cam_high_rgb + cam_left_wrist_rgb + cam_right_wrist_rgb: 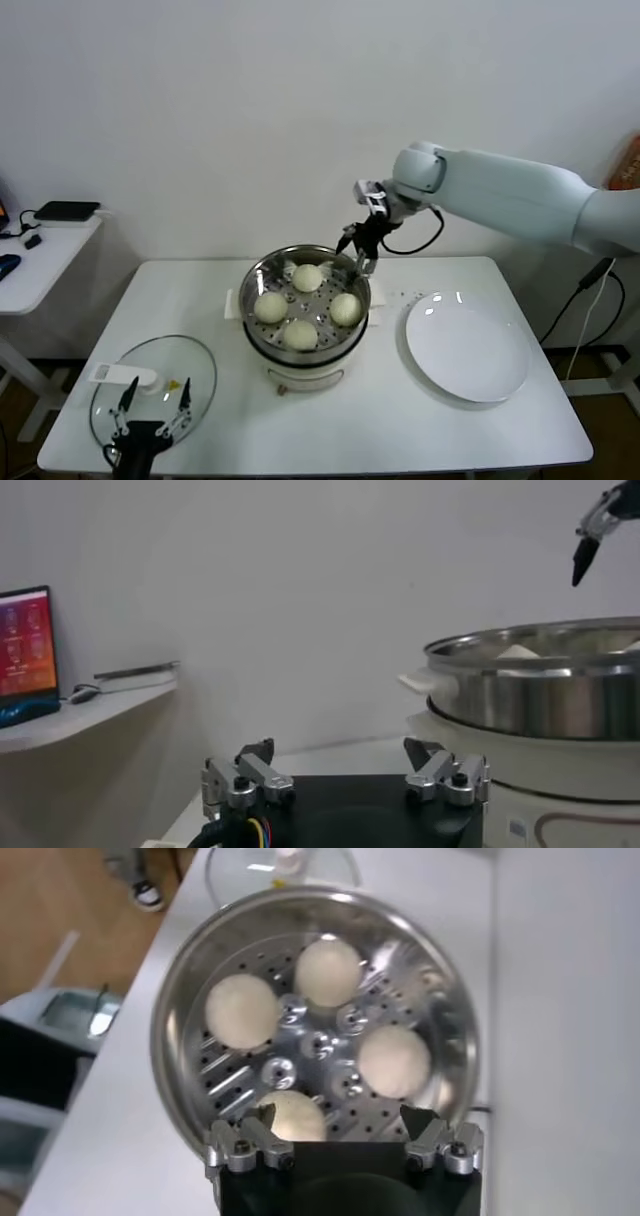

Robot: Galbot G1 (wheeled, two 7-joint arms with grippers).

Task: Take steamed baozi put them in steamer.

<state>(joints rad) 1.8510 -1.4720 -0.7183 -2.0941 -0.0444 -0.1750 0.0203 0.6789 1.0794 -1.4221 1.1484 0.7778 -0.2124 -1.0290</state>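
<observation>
With all four round off-white steamed baozi [307, 277] lying apart in the shiny perforated steel steamer [262, 275] at frame centre, the empty, wide-open right gripper [358, 253] above its far rim should lift straight clear, while the left gripper [153, 407] waits, open, at lower left.

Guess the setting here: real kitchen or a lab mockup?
Likely a lab mockup: the steamer with four baozi sits on a plain white table against a bare wall, and a side desk holds a lit screen.

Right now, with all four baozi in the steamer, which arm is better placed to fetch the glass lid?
Left: the left gripper hovers open over the glass lid; the right gripper is above the steamer's far rim.
</observation>
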